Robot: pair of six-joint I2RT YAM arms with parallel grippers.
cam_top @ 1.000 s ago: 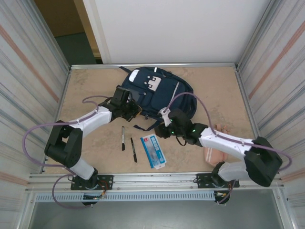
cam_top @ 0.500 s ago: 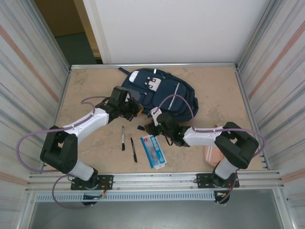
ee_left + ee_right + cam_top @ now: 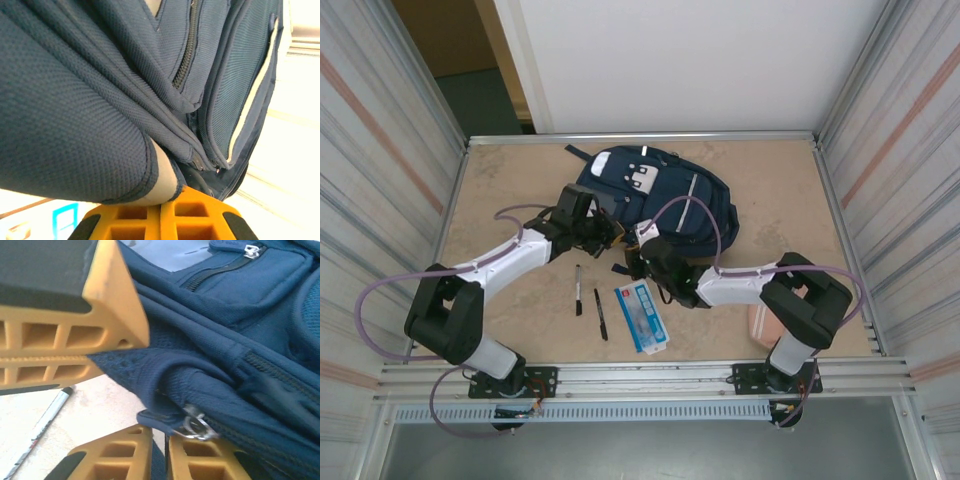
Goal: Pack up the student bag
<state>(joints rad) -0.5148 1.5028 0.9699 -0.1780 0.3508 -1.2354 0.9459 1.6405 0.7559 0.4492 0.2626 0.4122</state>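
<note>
- Tan table [image 3: 520, 180] inside an enclosure: ribbed metal walls [image 3: 380, 150] left and right, white panel [image 3: 700, 60] at the back.
- student bag [image 3: 665, 195] lies front-up at the far middle of the table. White patches point toward the back wall, and its near edge faces the arms.
- left gripper [image 3: 161, 200]: closed, pinching a fold of the bag's navy fabric at the near-left edge. In the left wrist view, fabric and pale lining run straight down into the orange fingers, which are pressed together.
- right gripper [image 3: 159, 436]: at the bag's near edge, just right of the left one. Its fingers are almost together, with the dark blue tab of the zip pull [image 3: 192, 424] lying just beyond their tips. The metal ring sits just above the right-hand finger.
- The right wrist view has the left gripper's fingers at upper left, clamped on mesh fabric. They are close to the right gripper but apart from it.
- Two black pens [image 3: 578, 290] [image 3: 601, 313] lie roughly parallel on bare table, nearer the arm bases than the bag and apart from it.
- blue-and-white packet [image 3: 642, 317] lies just right of the pens, beside the right forearm.
- pink pouch [image 3: 758, 320] is on the right side of the table, partly hidden by the right arm.
</note>
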